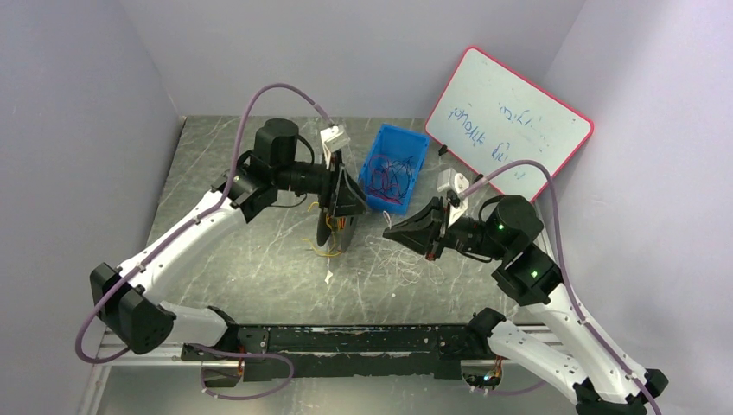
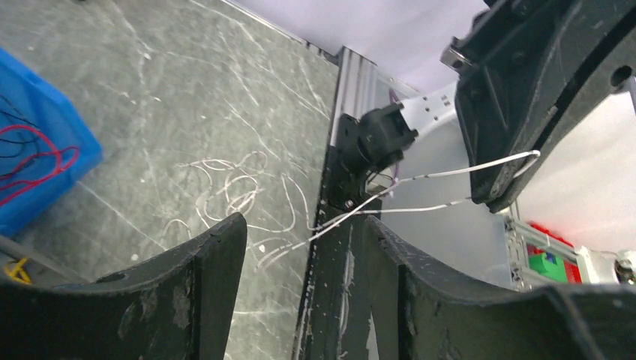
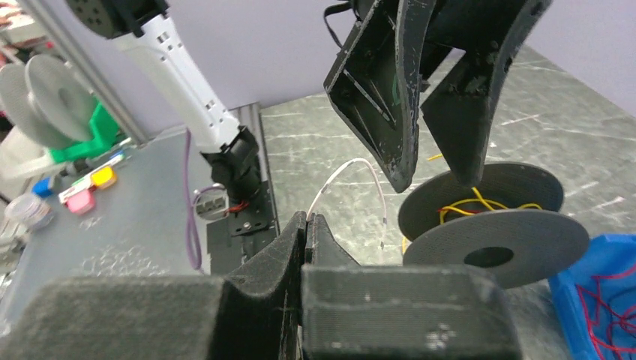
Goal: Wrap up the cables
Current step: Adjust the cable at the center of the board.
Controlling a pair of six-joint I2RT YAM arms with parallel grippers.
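Right claw [image 3: 309,219] pressed together, pinching white cable [image 3: 351,163] at lower centre of its own view; free end loops up, then hangs toward spool [image 3: 517,238]. Left claw [image 3: 433,178] spread, nothing between fingers, tips near spool rim. More cables [image 1: 391,177] in bin [image 1: 415,143], upper centre of top view. We fear: thin cable slipping from pinch, snagging on left claw, tangling with yellow strands [image 3: 480,204]; ungripped spool could roll on desk [image 1: 259,251]

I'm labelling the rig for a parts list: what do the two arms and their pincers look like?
Both the left arm and right arm have white links with black joints. A purple hose loops along each. The left pincer and right pincer each have two black, scuffed, tapered fingers. Green lights glow on the right arm.
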